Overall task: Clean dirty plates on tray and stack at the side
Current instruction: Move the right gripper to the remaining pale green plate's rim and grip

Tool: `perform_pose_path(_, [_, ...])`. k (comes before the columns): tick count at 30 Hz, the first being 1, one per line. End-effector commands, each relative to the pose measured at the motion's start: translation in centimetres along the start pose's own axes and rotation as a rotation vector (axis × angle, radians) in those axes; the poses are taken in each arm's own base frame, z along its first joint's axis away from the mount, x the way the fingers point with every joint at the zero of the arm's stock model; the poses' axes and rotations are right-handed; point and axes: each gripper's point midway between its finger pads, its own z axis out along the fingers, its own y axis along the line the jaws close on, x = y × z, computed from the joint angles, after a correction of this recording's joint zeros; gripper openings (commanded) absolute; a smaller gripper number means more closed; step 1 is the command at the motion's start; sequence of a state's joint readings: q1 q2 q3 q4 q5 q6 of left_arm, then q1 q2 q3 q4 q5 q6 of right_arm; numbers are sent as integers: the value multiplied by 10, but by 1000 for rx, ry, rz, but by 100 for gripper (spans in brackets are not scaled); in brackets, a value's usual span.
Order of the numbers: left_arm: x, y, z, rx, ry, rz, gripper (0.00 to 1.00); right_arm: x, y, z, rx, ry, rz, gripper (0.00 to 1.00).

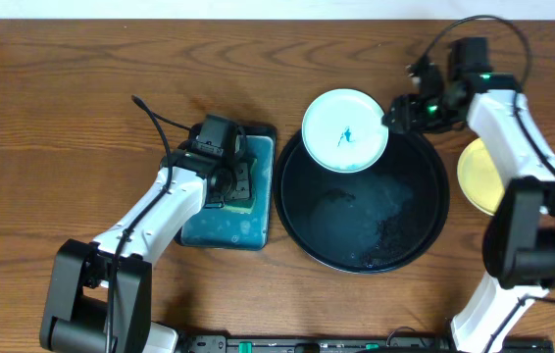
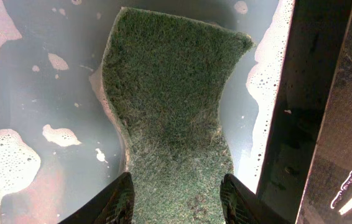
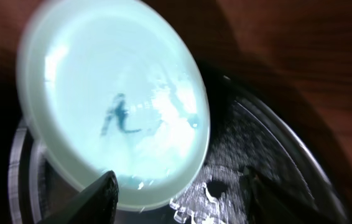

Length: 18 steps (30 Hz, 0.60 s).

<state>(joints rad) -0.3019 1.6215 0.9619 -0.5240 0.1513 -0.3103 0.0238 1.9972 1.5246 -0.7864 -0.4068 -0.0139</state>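
A pale mint plate point(image 1: 344, 129) with a teal scribble lies over the far rim of the round black tray point(image 1: 361, 257). It also shows in the right wrist view point(image 3: 111, 99), with the wet tray floor point(image 3: 257, 149) beside it. My right gripper point(image 1: 396, 115) point(image 3: 176, 193) is open at the plate's right edge, its fingers astride the rim. A yellow plate point(image 1: 476, 175) lies on the wood right of the tray, partly hidden by the right arm. The second mint plate is out of view. My left gripper point(image 1: 225, 175) point(image 2: 177, 199) is part open over a green sponge point(image 2: 173, 106).
The rectangular teal sponge tray point(image 1: 221, 230) stands just left of the black tray and holds soapy water point(image 2: 33, 124). The black tray's floor has wet, soapy smears point(image 1: 387, 227). Both arms' cables loop above the table.
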Motion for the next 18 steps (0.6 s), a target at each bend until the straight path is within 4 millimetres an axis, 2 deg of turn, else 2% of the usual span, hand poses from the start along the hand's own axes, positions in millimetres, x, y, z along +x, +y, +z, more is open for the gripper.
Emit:
perform_pose_path(1, [0, 2, 2, -9, 7, -6, 47, 4, -12, 26, 112, 38, -15, 58])
perform_pose_path(2, [0, 2, 2, -9, 7, -6, 47, 5, -14, 39, 137, 45, -18, 58])
perform_pose_path(5, [0, 2, 2, -9, 7, -6, 47, 4, -10, 55, 132, 43, -6, 54])
perform_pose_path(7, [0, 2, 2, -9, 7, -6, 47, 4, -9, 62, 131, 40, 26, 42])
perform_pose_path(8, [0, 2, 2, -9, 8, -6, 47, 4, -9, 64, 131, 39, 53, 27])
perform_pose_path(9, [0, 3, 2, -10, 9, -6, 47, 4, -9, 64, 131, 39, 57, 18])
perform_pose_path(13, [2, 3, 2, -12, 14, -6, 47, 11, -10, 63, 134, 66, 66, 1])
perform_pose_path(18, [2, 3, 2, -12, 14, -6, 47, 43, -10, 58, 146, 194, 108, 1])
